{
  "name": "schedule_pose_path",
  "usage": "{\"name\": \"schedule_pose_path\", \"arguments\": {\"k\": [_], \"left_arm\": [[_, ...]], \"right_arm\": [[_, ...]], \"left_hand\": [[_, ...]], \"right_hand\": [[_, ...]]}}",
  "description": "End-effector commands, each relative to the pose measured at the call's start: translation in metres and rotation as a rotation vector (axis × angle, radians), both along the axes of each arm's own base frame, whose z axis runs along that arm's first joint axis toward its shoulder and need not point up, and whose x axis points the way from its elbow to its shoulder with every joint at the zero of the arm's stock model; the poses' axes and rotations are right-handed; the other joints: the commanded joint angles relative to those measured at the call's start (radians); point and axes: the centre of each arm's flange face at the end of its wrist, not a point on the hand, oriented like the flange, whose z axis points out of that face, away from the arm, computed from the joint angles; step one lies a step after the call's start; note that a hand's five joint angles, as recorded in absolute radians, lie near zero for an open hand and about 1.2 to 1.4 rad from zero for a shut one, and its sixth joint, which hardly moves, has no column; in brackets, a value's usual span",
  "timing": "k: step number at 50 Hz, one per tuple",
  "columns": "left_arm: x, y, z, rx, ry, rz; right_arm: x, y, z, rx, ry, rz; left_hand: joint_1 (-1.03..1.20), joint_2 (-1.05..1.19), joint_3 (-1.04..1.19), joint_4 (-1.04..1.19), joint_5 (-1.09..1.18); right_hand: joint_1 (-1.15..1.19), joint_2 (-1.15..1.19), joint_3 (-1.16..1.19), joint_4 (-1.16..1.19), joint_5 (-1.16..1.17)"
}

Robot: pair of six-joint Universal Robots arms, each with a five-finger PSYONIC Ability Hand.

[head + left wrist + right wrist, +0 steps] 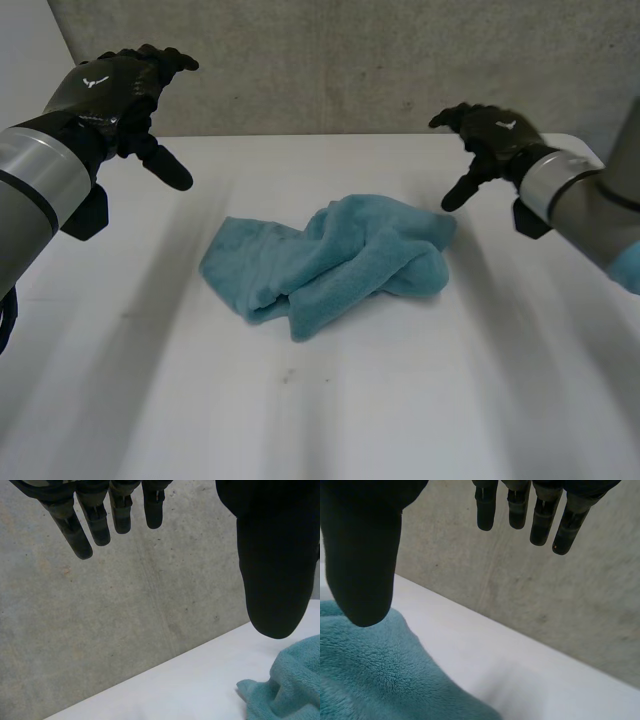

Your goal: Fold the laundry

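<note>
A crumpled teal terry-cloth towel (pixel 335 260) lies bunched in soft, rolled folds at the middle of the white table (pixel 400 400). The left hand (pixel 115 90) and right hand (pixel 490 140) hover on either side, fingers spread, holding nothing.

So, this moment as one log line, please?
towel: crumpled, mid-table | left hand: open, off towel | right hand: open, off towel
</note>
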Motion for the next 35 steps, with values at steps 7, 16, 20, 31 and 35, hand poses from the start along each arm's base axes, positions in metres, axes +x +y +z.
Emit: {"name": "schedule_pose_path", "arguments": {"k": [7,16,20,31,35], "left_arm": [[-0.001,0.0,-0.001,0.003,-0.001,-0.003],[-0.003,-0.005,-0.009,0.025,-0.009,-0.004],[-0.004,-0.01,-0.014,0.032,-0.011,-0.003],[-0.022,-0.049,-0.067,0.104,-0.033,-0.033],[-0.041,-0.046,-0.101,0.192,-0.05,-0.15]], "right_arm": [[0.031,-0.061,-0.11,0.192,-0.097,0.042],[0.046,-0.051,-0.074,0.097,-0.083,0.097],[0.04,-0.025,0.002,-0.012,-0.096,0.13],[0.047,0.094,0.037,-0.131,0.139,0.428],[0.043,0.142,0.03,-0.223,0.289,0.512]], "left_hand": [[-0.012,-0.017,-0.03,-0.02,-0.034],[-0.012,-0.017,-0.03,-0.02,-0.034],[-0.012,-0.017,-0.03,-0.02,-0.034],[-0.023,-0.029,-0.042,-0.031,-0.046],[-0.023,-0.029,-0.042,-0.031,-0.046]], "right_hand": [[0.148,0.132,0.137,0.123,0.116],[1.189,1.173,1.179,1.164,1.158],[1.189,1.173,1.179,1.164,1.158],[1.189,1.173,1.179,1.164,1.158],[1.189,1.173,1.179,1.164,1.158]]}}
